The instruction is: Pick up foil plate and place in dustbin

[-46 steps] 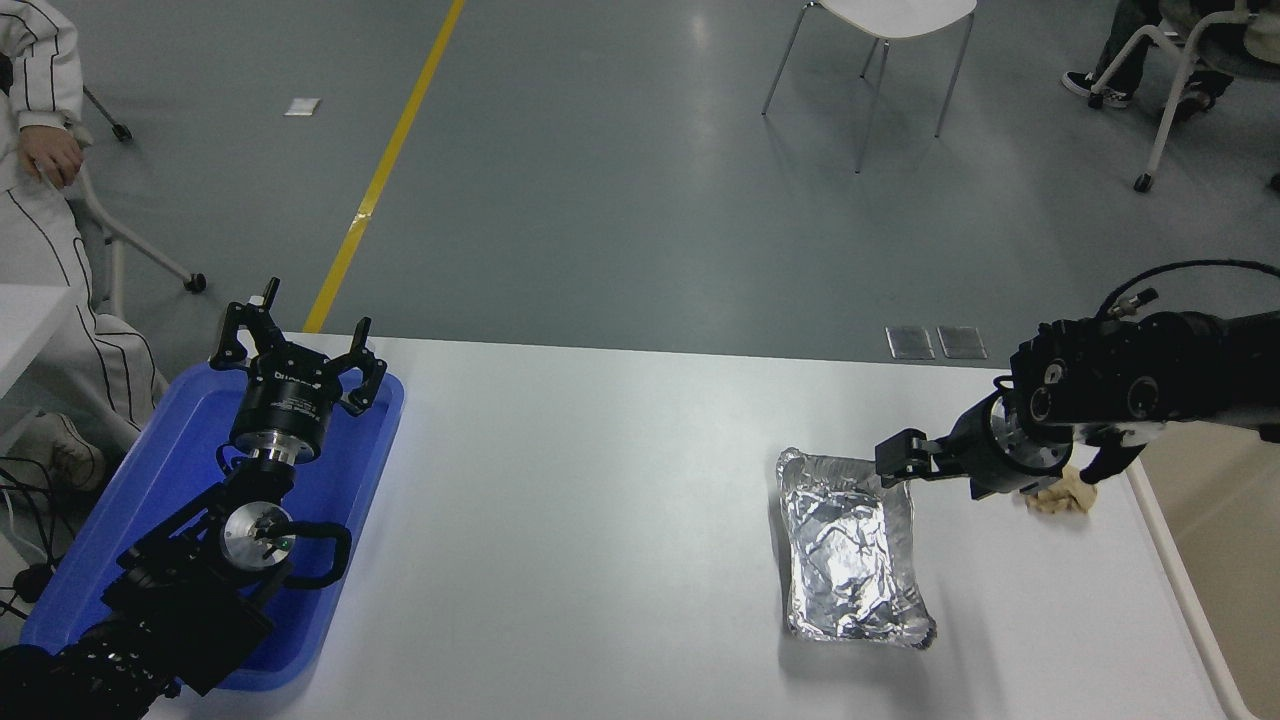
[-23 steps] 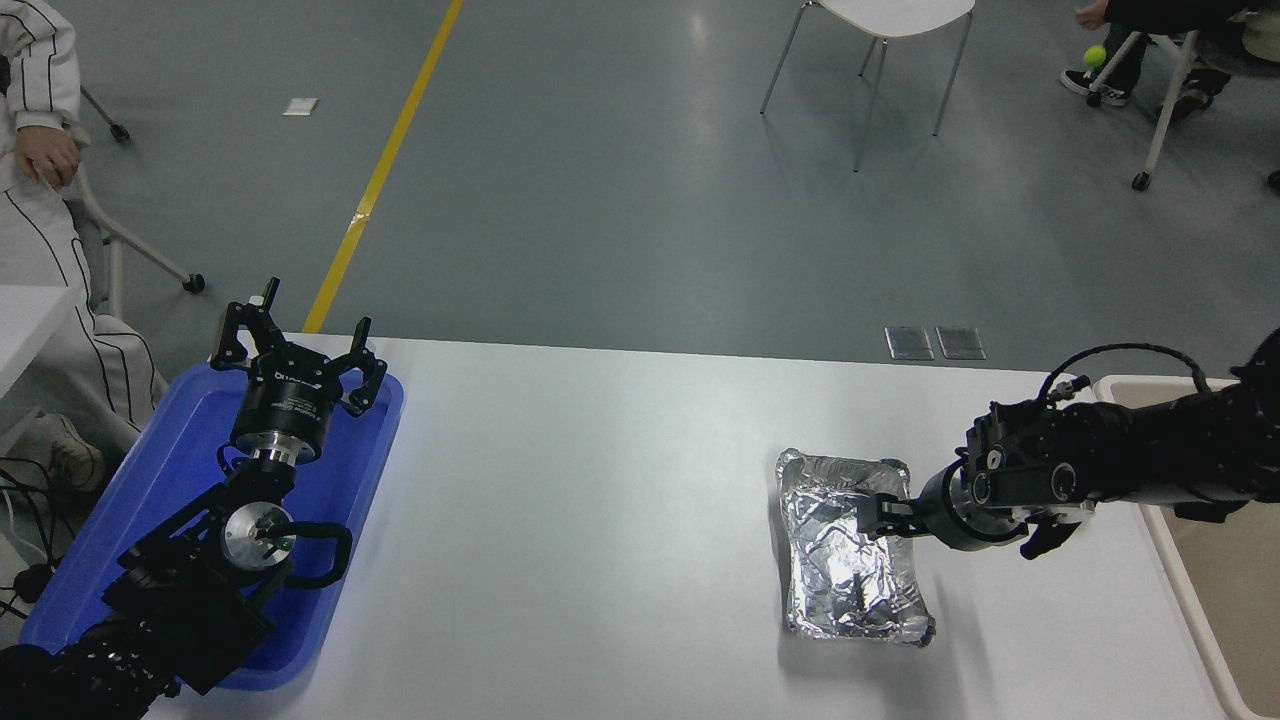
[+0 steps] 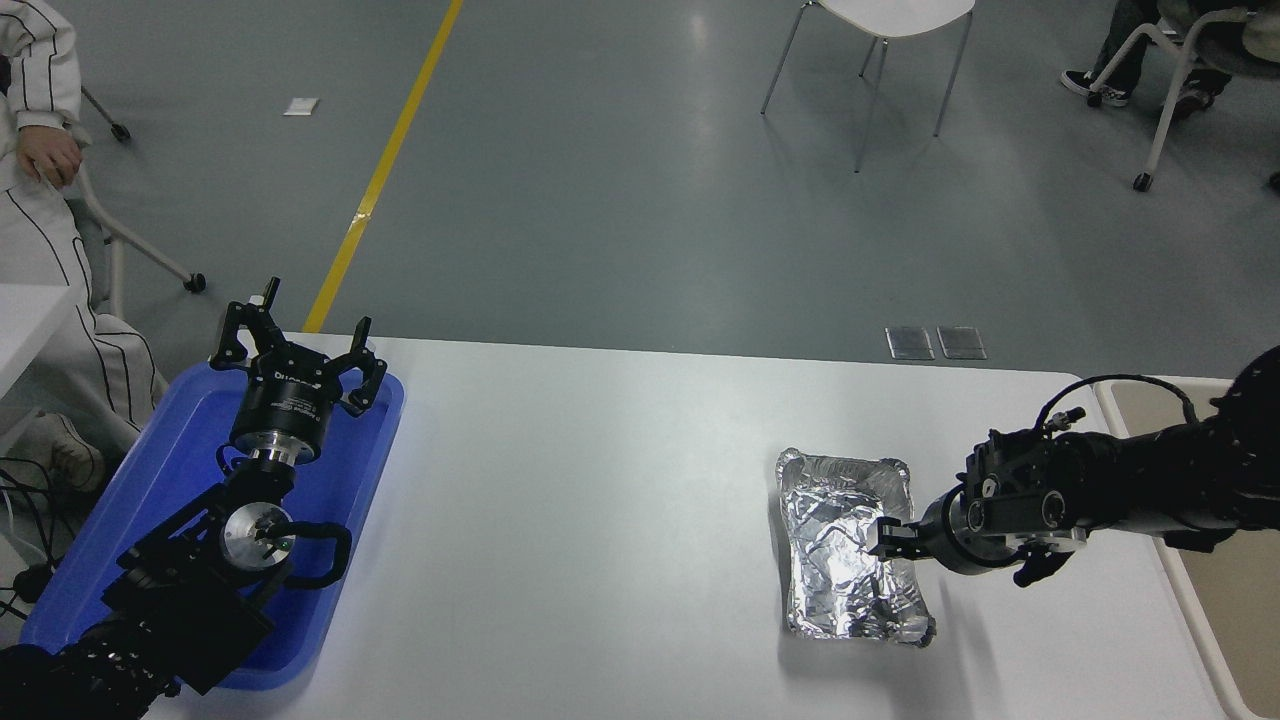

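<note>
Right gripper (image 3: 886,540) at the foil plate (image 3: 850,545) rim; grasp indiscernible. Dustbin (image 3: 1190,590) cut off. Left gripper (image 3: 297,352) spread.

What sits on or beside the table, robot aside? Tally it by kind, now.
Foil plate: 1
Blue tray: 1
Dustbin: 1
Total: 3

We have one view only, a head camera mounted high between the two claws, facing forward and down across the table (image 3: 600,480) from moderate range, with grey floor (image 3: 620,200) beyond the claws.
</note>
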